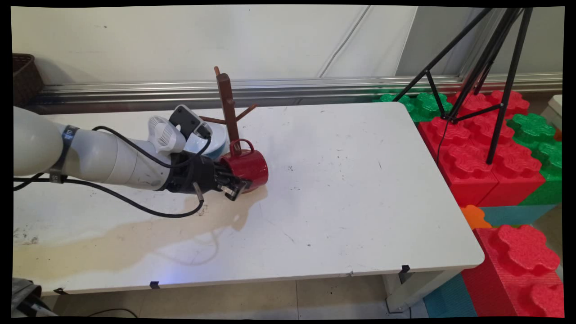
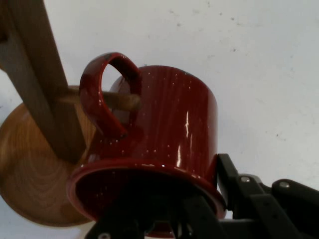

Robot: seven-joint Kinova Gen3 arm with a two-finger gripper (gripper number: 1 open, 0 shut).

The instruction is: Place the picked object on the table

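Observation:
A red mug (image 1: 246,165) lies on its side just above the table, open end toward my gripper (image 1: 231,182). The gripper is shut on the mug's rim, one finger inside the mouth and one outside its wall. A wooden mug tree (image 1: 227,108) stands directly behind the mug. In the hand view the mug (image 2: 169,124) fills the middle, and a short wooden peg (image 2: 122,101) of the tree passes through its handle (image 2: 102,94). My gripper (image 2: 209,186) clamps the rim at the bottom. The tree's post (image 2: 35,89) and round base (image 2: 30,174) are at the left.
A pale blue-white dish (image 1: 218,139) shows behind the wrist. My arm's tan shadow (image 1: 126,238) spreads over the white table (image 1: 360,180) at the near left. A black tripod (image 1: 490,81) and red and green foam blocks (image 1: 486,148) stand off the right edge. A dark basket (image 1: 22,76) sits far left.

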